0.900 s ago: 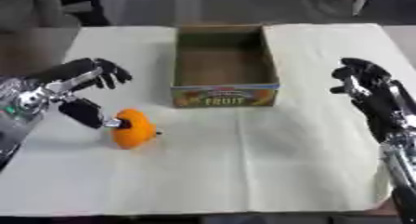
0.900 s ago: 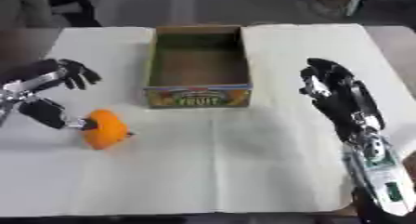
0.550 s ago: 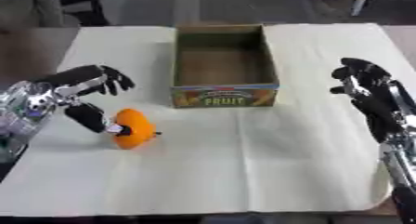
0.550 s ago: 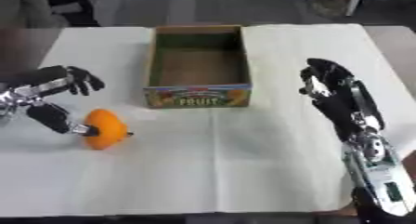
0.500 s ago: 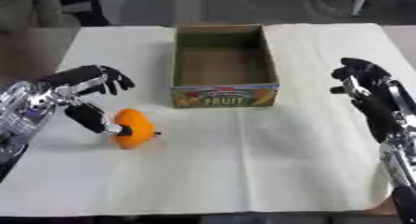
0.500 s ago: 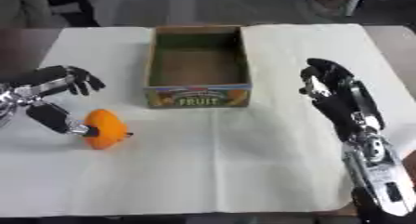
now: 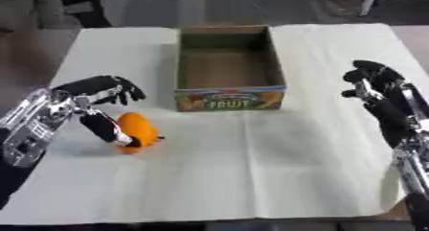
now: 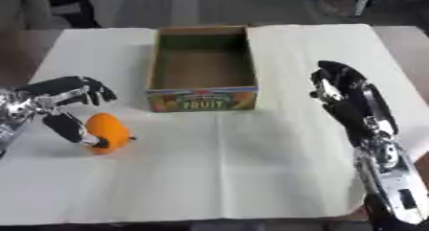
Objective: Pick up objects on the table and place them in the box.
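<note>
One orange fruit (image 7: 137, 131) lay left of the box (image 7: 226, 67). We had our left hand (image 7: 92, 98) open, thumb touching it; the right hand (image 7: 375, 84), fingers relaxed, stood farther off.

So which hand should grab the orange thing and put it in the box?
The left hand, I think: its thumb already touches the orange thing, fingers curled above. The right hand hangs far across the table, beyond the box.
</note>
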You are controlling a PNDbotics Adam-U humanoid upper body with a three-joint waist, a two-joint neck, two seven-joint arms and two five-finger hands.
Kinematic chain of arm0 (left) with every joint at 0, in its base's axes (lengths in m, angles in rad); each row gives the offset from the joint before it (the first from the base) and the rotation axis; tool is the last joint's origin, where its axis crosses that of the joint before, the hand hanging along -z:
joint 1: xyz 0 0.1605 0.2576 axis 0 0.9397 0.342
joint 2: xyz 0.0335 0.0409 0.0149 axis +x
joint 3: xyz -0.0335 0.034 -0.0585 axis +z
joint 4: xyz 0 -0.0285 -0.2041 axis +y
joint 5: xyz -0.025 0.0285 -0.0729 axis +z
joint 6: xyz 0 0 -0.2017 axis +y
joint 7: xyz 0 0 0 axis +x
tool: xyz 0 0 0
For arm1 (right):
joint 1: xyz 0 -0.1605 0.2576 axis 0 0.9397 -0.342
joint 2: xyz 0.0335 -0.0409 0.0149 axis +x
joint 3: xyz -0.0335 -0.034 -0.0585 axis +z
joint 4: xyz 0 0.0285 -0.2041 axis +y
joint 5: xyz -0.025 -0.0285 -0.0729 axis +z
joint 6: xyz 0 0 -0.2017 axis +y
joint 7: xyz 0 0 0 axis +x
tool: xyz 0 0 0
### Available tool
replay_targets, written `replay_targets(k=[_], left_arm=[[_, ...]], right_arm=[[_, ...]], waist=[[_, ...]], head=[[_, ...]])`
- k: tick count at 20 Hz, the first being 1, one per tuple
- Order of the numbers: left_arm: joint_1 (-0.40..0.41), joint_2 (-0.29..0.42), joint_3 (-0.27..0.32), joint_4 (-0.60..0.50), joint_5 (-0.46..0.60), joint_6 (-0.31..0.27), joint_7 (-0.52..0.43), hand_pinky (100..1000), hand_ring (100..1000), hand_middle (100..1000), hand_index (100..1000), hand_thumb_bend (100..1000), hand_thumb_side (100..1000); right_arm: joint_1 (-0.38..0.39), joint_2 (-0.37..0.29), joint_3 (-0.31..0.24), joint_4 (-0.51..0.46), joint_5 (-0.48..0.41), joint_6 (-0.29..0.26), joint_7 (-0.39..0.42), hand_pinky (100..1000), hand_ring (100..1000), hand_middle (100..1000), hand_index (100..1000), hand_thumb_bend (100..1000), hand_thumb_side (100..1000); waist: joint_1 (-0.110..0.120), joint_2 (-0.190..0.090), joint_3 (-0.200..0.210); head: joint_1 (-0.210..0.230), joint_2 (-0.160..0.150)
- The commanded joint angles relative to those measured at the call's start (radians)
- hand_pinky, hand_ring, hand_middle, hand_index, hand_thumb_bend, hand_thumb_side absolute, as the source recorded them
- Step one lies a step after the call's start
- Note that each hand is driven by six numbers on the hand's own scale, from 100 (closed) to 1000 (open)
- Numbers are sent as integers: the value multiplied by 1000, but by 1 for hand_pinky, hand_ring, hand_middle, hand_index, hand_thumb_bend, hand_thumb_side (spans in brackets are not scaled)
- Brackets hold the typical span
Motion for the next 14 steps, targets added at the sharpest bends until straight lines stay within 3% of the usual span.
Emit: replay_targets(k=[1, 6, 10, 14], left_arm=[[-22, 2, -4, 15, -37, -20, -19, 688, 702, 726, 849, 710, 270], [-27, -16, -8, 47, -77, -42, -42, 613, 621, 653, 813, 650, 190], [-24, -24, -8, 55, -83, -46, -12, 458, 471, 487, 649, 508, 196], [-20, -22, -3, 35, -56, -49, -1, 326, 316, 327, 481, 480, 187]], right_arm=[[-11, -19, -2, -16, -4, -2, 3, 639, 777, 635, 787, 100, 368], [-11, -18, -1, -16, -5, -1, 3, 639, 777, 635, 787, 100, 369], [-10, -18, -2, -16, -5, -1, 2, 640, 777, 634, 787, 100, 369], [-11, -17, -2, -15, -4, -1, 2, 640, 777, 634, 787, 100, 369]], waist=[[1, -11, -3], [0, -11, -5], [0, -11, -6], [1, -11, -7]], head=[[3, 6], [4, 6], [3, 6], [1, 6]])
